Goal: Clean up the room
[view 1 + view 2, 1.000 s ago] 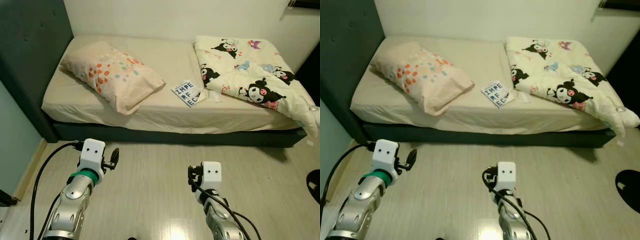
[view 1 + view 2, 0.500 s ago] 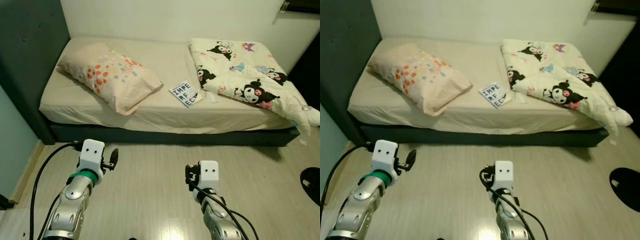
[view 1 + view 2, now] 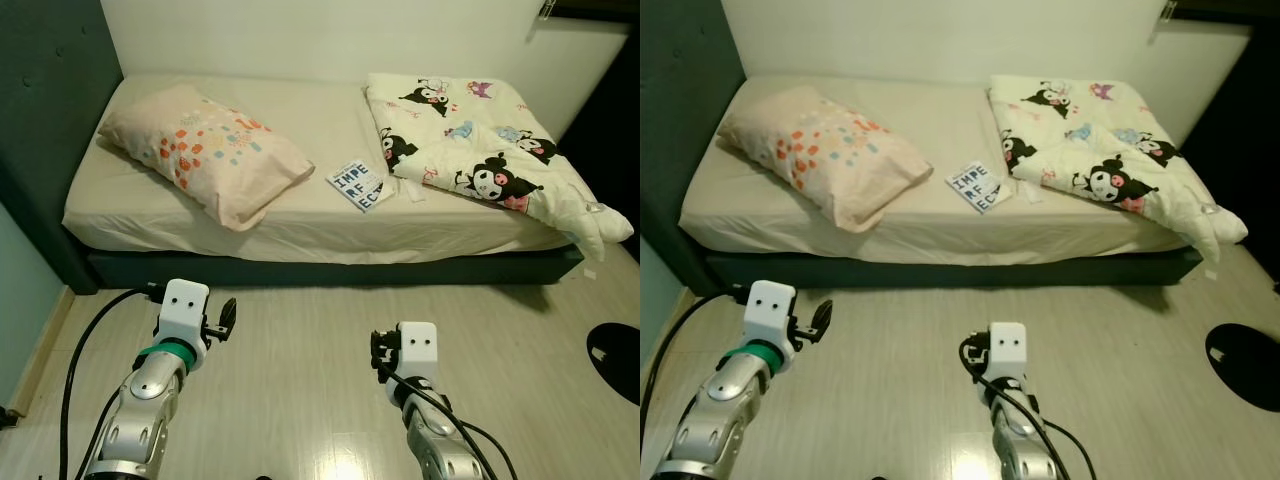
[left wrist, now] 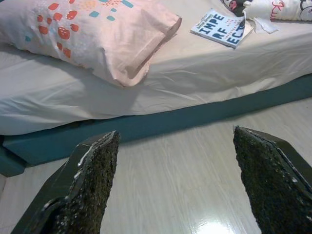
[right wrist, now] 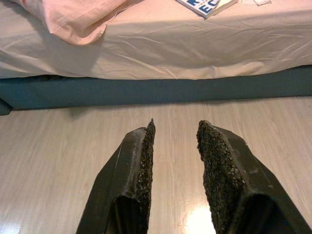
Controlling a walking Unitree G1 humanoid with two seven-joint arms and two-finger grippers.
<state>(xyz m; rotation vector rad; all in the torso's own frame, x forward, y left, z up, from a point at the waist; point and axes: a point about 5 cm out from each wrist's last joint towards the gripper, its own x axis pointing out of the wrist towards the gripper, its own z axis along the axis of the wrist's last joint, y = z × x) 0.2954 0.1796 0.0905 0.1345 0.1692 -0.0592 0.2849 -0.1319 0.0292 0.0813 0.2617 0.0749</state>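
Bedding and a book are what the tidying seems to turn on: the book [image 3: 357,186] lies flat near the front edge of the bed [image 3: 200,225], just beside the near corner of the crumpled cartoon blanket [image 3: 480,150], which is heaped over the robot's right half of the mattress with one end drooping off the near right corner. A peach pillow [image 3: 205,150] sits askew on the other half, its long axis running diagonally from the headboard side toward the bed's front edge. Both arms are held low over the wooden floor [image 3: 300,350], well short of the bed. The left gripper [image 4: 175,180] has its fingers spread wide and holds nothing; in its wrist view the pillow is at the upper left and the book lies off toward the right arm's side. The right gripper [image 5: 173,161] has its fingers close together with a narrow gap, also holding nothing, and looks at the bed's front edge with the book beyond. Judging by this, the right arm is somewhat nearer the book and blanket, the left nearer the pillow, and the robot likely needs to step closer before either can reach.
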